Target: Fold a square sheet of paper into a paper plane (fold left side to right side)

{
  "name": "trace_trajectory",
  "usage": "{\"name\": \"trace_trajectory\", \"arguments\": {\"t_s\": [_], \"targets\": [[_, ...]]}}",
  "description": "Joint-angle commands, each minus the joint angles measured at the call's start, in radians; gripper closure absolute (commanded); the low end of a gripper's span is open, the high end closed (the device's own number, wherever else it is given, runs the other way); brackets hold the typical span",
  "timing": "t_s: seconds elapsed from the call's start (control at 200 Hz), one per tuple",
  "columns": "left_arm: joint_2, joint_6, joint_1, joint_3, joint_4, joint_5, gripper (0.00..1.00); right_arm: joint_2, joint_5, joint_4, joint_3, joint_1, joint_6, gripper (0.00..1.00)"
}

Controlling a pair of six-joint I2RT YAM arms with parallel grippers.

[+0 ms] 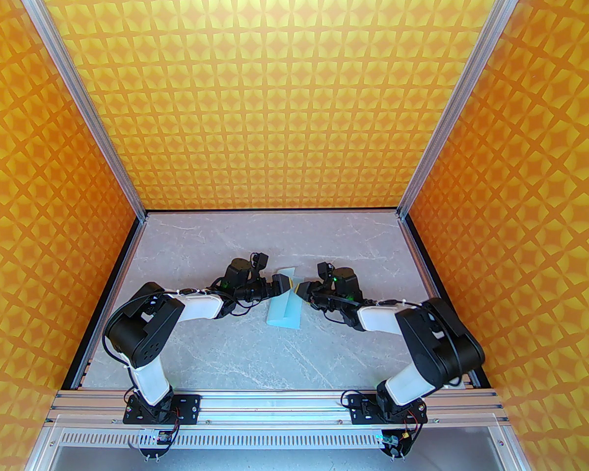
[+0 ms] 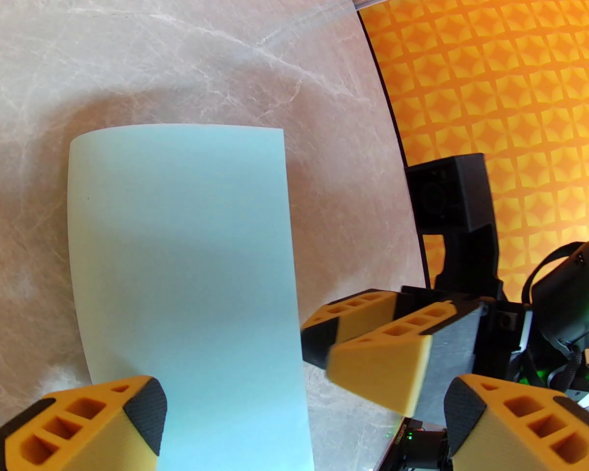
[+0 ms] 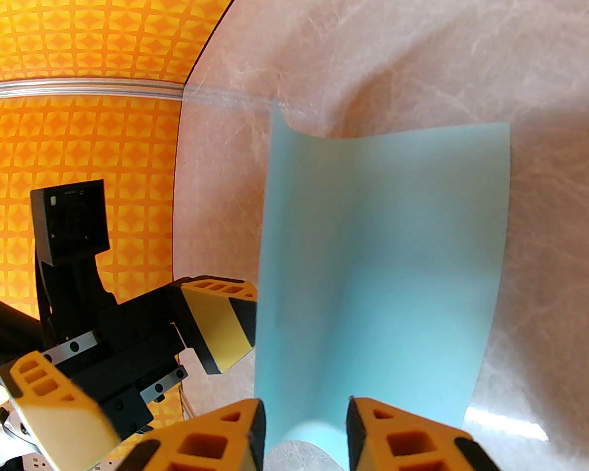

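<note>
The square sheet of paper [image 1: 285, 307] is pale blue and lies mid-table, folded to a narrow rectangle. In the left wrist view the paper [image 2: 186, 263] looks flat and slightly bowed. In the right wrist view the paper [image 3: 383, 263] bends along a lengthwise crease, its left half standing up. My left gripper [image 1: 283, 282] is at the paper's far left edge. The left gripper [image 2: 304, 430] is wide open and over the sheet's far half. My right gripper [image 1: 302, 290] faces it from the right. The right gripper [image 3: 304, 439] has its jaws apart, and the paper's curled edge hangs loose between them.
The table [image 1: 255, 351] is grey marble with orange patterned walls [image 1: 284, 116] at the back and both sides. An aluminium rail [image 1: 275, 403] runs along the near edge by the arm bases. The two gripper heads sit very close together over the paper.
</note>
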State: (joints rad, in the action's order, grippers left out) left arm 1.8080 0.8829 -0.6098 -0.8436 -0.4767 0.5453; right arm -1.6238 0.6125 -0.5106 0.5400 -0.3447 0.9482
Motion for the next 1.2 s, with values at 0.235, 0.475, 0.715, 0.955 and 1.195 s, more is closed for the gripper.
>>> {"name": "trace_trajectory", "arguments": {"t_s": [0.235,0.475,0.715,0.955,1.195], "targets": [[0.025,0.005,-0.010,-0.032,-0.011,0.002,0.01,-0.050,0.059,-0.151,0.022,0.003,0.070,0.67],[0.028,0.005,-0.014,-0.035,-0.013,0.001,0.01,-0.066,0.064,-0.125,0.028,0.002,0.060,0.70],[0.025,0.001,-0.016,-0.037,-0.004,0.002,0.01,-0.091,0.065,-0.119,0.044,0.002,0.055,0.79],[0.012,-0.006,-0.015,-0.039,0.007,0.002,0.01,-0.093,0.045,-0.058,0.061,0.002,0.022,1.00],[-0.071,-0.098,-0.004,-0.059,0.177,-0.038,0.01,-0.068,0.007,0.083,0.081,0.010,-0.064,1.00]]}}
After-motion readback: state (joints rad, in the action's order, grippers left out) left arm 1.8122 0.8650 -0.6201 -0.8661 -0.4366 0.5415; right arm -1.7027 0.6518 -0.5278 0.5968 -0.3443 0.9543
